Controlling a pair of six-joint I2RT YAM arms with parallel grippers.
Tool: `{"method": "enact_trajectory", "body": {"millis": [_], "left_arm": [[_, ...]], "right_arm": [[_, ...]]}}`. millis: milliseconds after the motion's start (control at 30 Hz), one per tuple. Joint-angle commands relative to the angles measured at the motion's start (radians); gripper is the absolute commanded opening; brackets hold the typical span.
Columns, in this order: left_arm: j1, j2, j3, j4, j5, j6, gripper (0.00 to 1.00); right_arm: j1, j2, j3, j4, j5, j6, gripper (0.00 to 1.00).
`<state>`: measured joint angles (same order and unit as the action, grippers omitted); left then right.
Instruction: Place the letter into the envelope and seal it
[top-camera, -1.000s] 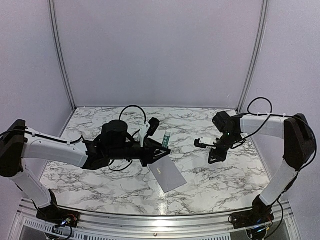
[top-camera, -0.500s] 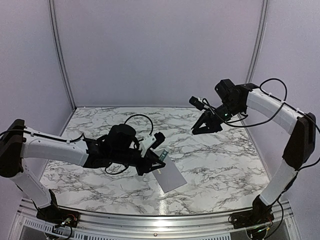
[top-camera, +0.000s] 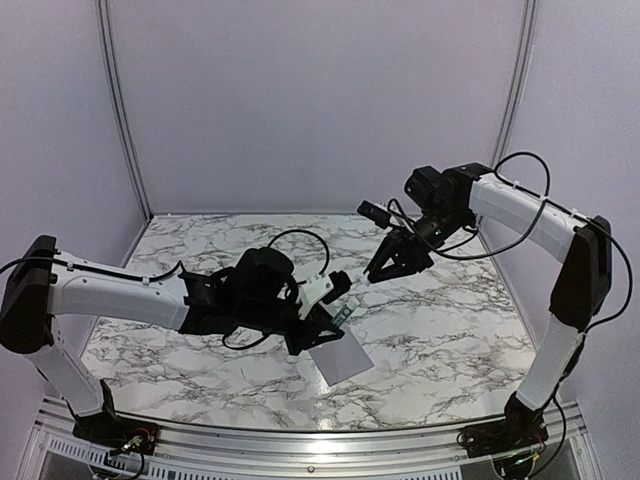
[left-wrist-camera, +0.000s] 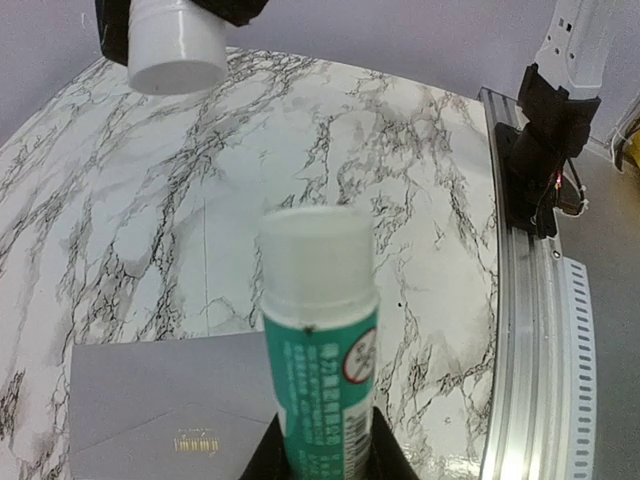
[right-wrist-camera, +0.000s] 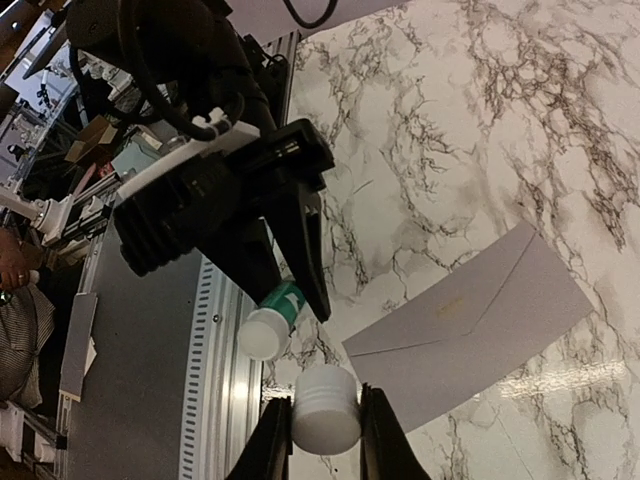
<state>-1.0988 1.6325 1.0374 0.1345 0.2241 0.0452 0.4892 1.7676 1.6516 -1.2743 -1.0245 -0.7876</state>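
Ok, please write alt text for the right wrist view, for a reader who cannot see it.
The right claw grips a white cap at the bottom edge, close to the white end of a green-and-white tube held in the left claw. Beyond them a grey envelope lies flat on the marble table.

One envelope (top-camera: 338, 355), one green-and-white tube (left-wrist-camera: 320, 340), one white cap (right-wrist-camera: 326, 408) — two end effectors — left (left-wrist-camera: 325, 455), right (right-wrist-camera: 326, 440)
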Motion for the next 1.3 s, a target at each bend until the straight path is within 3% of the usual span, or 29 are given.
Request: {"method": "enact_trajectory", "body": {"millis": [0, 1267], "left_arm": [[-0.009, 0.02, 0.042, -0.013, -0.005, 0.001, 0.04], [-0.01, -0.021, 0.0, 0.062, -0.058, -0.028, 0.01]], "right_arm": [[0.054, 0.001, 0.034, -0.034, -0.006, -0.023, 0.17], [0.164, -0.01, -0.008, -0.016, 0.048, 0.001, 0.17]]}}
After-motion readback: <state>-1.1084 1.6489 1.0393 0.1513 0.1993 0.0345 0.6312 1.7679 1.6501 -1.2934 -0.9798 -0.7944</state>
